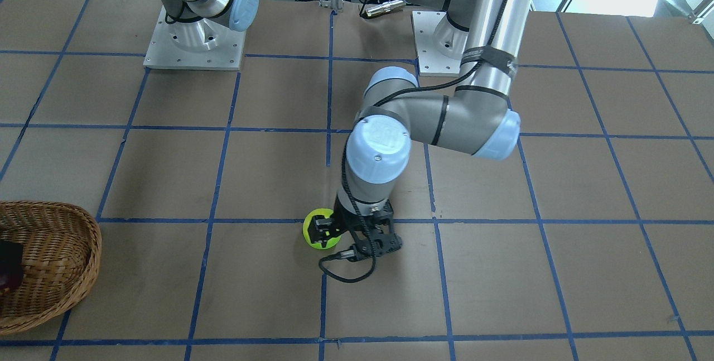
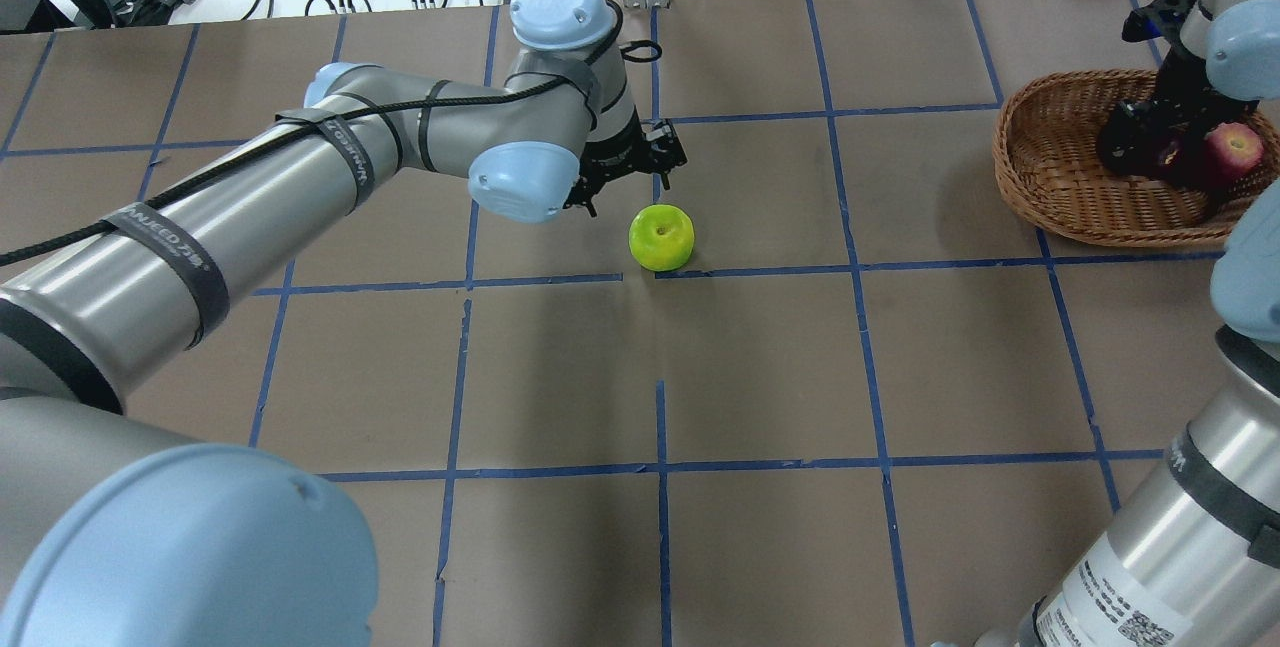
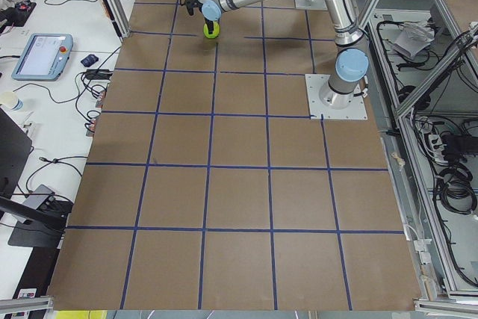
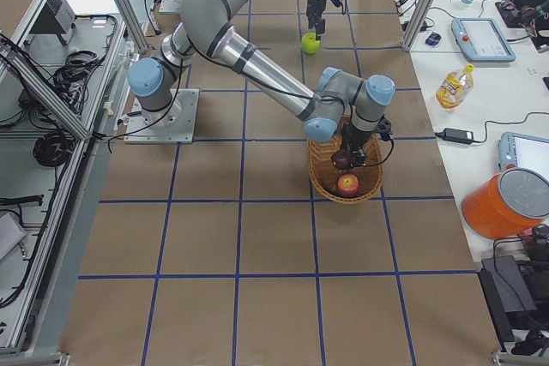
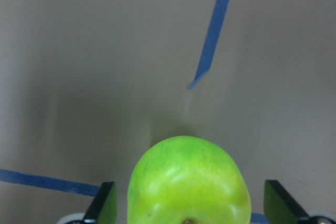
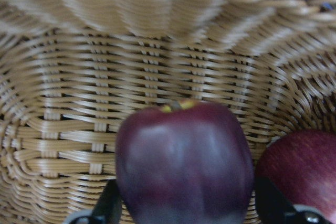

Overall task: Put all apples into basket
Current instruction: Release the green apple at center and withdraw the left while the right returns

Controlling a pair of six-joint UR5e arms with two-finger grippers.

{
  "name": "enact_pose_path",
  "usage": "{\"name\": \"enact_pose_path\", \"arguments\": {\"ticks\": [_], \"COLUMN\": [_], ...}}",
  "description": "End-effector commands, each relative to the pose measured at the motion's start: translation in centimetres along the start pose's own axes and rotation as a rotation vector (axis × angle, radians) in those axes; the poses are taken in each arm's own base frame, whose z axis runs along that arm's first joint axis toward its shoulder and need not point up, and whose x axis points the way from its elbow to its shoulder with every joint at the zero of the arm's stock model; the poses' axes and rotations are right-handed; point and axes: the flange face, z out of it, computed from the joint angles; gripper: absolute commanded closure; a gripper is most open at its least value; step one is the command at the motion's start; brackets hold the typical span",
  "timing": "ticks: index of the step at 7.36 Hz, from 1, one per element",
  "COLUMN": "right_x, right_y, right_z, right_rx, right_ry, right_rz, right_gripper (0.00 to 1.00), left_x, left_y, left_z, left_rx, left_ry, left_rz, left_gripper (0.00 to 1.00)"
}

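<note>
While checking the left wrist view, found the left gripper [image 5: 191, 208] low over the bright lime-green apple [image 2: 661, 237], jaws spread wide, one finger showing on either side of the fruit with a gap at each flank; no contact seen. Logged that apple upright on the brown paper-covered tabletop [image 2: 760, 357], stem up, just beside a blue tape line [image 2: 860, 268], well apart from the shallow woven light-brown wicker basket [image 2: 1050, 189]. Placed the basket toward the robot's right end of the tabletop. Noted the right gripper [image 6: 191, 211] down inside the basket, jaws opening around the dark maroon apple with a yellow patch [image 6: 184, 156] at the stem, as far as the blurred wrist view allowed. Spotted the red speckled apple [image 2: 1232, 149] lying in the basket just beside the maroon one.
</note>
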Motion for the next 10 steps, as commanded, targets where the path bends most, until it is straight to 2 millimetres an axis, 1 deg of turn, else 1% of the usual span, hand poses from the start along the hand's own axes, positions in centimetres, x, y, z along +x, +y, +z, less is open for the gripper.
{"name": "enact_pose_path", "arguments": {"ticks": [1, 2, 3, 4, 5, 6, 7, 8, 9, 10], "right_x": [1.5, 1.0, 0.3, -0.8, -3.0, -8.0, -15.0, -22.8, -29.1, -34.1], "right_y": [1.8, 2.5, 2.4, 2.9, 2.8, 2.0, 1.2, 0.3, 0.4, 0.5], "right_z": [-0.4, -2.3, -3.9, -5.7, -8.5, -12.1, -14.9, -17.4, -18.8, -19.3], "right_rx": [-0.078, -0.071, -0.054, -0.066, -0.037, -0.009, 0.007, 0.052, 0.082, 0.085], "right_ry": [-0.037, -0.044, -0.034, -0.043, -0.016, 0.008, 0.024, 0.024, -0.022, -0.079], "right_rz": [-0.001, 0.002, -0.005, -0.017, -0.023, -0.07, -0.09, -0.073, -0.015, 0.065], "right_gripper": [0.0, 0.0, 0.0, 0.0, 0.0, 0.0, 0.0, 0.0, 0.0, 0.0], "left_x": [-8.5, -12.4, -17.9, -18.3, -18.9, -20.3, -21.0, -20.7, -20.4, -20.4], "left_y": [-5.1, -5.6, -6.1, -1.4, 0.5, 1.3, 2.1, 2.4, 2.9, 4.0], "left_z": [-9.2, -13.7, -17.6, -21.9, -25.6, -26.8, -27.9, -28.6, -27.5, -27.9], "left_rx": [0.049, 0.03, -0.017, -0.123, -0.096, -0.086, -0.061, -0.046, -0.077, -0.063], "left_ry": [0.047, 0.027, -0.026, -0.04, -0.037, -0.086, -0.157, -0.135, -0.123, -0.13], "left_rz": [0.141, 0.164, 0.17, 0.163, 0.155, 0.137, 0.147, 0.139, 0.149, 0.154], "left_gripper": [0.0, 0.0, 0.0, 0.0, 0.0, 0.0, 0.0, 0.0, 0.0, 0.0]}}
